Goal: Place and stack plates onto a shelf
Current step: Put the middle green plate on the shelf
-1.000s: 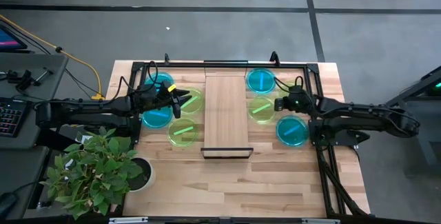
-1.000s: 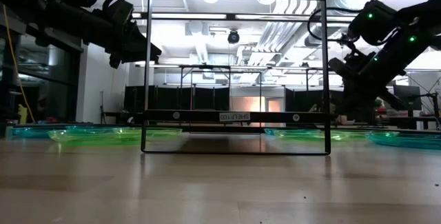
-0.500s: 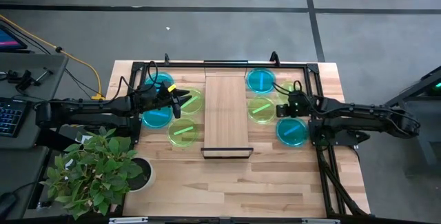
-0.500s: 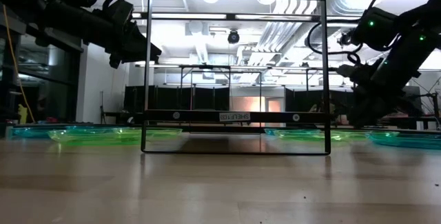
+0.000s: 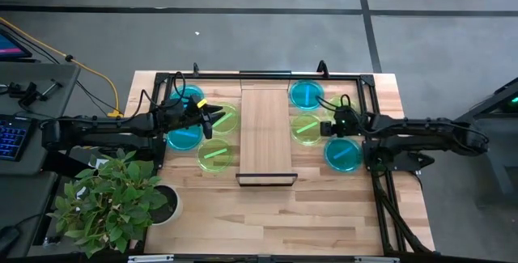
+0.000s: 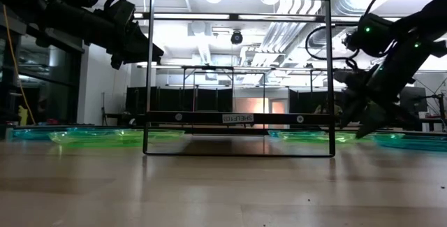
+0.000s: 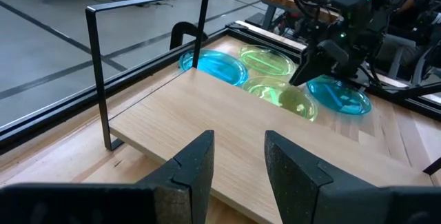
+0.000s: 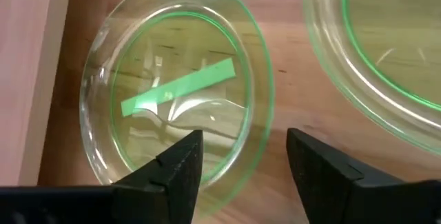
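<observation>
Looking down from overhead, I see the shelf (image 5: 266,136) running from the table's far edge toward its middle, its board bare, with plates on the tabletop along both long sides. My right gripper (image 5: 327,123) sits low over the yellow-green plate (image 5: 307,129) just beside the shelf's right long edge; from its wrist camera the fingers (image 8: 180,163) stand spread apart, one above the plate's face and one just outside its rim, gripping nothing that I can see. Whether either fingertip touches the plastic I cannot tell, since the view from above hides any gap beneath the tips. A second yellow-green plate (image 8: 386,38) is only partly in that view. Two cyan plates (image 5: 306,95) (image 5: 342,153) lie toward the far and near edges from it. My left gripper (image 5: 212,117) waits above the plates on the shelf's left side, fingers parted and empty. At table height the plates (image 6: 91,136) show only as thin coloured slivers, and the shelf's dark open frame (image 6: 237,73) lets me see what lies behind.
</observation>
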